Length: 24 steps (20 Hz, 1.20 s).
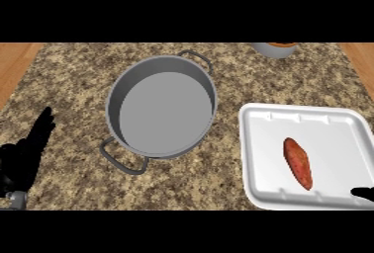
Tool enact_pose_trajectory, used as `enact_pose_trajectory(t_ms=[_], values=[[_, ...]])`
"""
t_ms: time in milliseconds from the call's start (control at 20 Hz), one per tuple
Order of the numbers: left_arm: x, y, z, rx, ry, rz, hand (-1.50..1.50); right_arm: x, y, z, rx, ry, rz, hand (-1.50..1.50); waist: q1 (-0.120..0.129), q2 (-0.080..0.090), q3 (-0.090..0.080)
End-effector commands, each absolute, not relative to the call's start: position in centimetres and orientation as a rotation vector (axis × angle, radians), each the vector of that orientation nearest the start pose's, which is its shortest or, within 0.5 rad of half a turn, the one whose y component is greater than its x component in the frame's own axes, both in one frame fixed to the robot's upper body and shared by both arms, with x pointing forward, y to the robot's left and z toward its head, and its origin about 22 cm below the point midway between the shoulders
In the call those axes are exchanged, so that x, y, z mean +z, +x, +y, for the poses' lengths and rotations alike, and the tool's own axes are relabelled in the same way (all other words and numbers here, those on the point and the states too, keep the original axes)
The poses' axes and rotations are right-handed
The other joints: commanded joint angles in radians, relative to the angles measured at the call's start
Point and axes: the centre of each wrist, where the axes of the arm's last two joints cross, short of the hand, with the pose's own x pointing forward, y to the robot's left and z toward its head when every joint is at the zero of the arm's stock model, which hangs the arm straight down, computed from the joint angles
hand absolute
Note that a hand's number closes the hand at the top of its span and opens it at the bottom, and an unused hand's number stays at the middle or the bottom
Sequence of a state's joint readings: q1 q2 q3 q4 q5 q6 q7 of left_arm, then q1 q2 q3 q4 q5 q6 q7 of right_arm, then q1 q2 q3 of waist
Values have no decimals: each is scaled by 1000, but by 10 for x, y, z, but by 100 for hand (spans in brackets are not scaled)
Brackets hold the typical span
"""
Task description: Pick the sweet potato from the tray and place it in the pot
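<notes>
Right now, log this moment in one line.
sweet potato: on tray; pot: empty; left hand: open, resting; right hand: at tray edge

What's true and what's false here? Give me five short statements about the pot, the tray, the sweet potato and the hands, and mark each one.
1. The sweet potato lies on the white tray. True.
2. The pot already has food in it. False: its inside is bare.
3. The tray sits to the left of the pot. False: it sits to the pot's right.
4. The left hand shows at the view's left edge, fingers straight, holding nothing. True.
5. The right hand is holding the sweet potato. False: only a sliver of it shows at the tray's lower right corner, apart from the sweet potato.
</notes>
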<state>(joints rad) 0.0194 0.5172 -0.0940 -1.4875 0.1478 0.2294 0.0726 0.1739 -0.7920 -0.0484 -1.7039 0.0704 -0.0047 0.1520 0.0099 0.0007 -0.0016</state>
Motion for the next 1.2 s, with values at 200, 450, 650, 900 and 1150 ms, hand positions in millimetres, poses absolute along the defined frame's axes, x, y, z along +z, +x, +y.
enact_pose_trajectory(t_ms=[200, 450, 650, 900, 1150], values=[[28, 242, 319, -170, 427, -1417, 0, 126, 241, -366, 911, -666, -900, -150, 23, 4, 0], [29, 246, 319, -149, 403, -1405, 0, 121, 270, -337, 1011, -538, -759, -150, 18, 3, 1], [9, 226, 334, -144, 443, -1386, 0, 100, 279, -313, 1018, -477, -711, -150, 5, 0, 1], [15, 225, 332, -153, 414, -1389, 0, 110, 309, -288, 1068, -494, -654, -150, 2, 0, 1], [16, 229, 336, -131, 446, -1374, 0, 71, 302, -300, 1080, -519, -594, -150, -5, 0, 2]])
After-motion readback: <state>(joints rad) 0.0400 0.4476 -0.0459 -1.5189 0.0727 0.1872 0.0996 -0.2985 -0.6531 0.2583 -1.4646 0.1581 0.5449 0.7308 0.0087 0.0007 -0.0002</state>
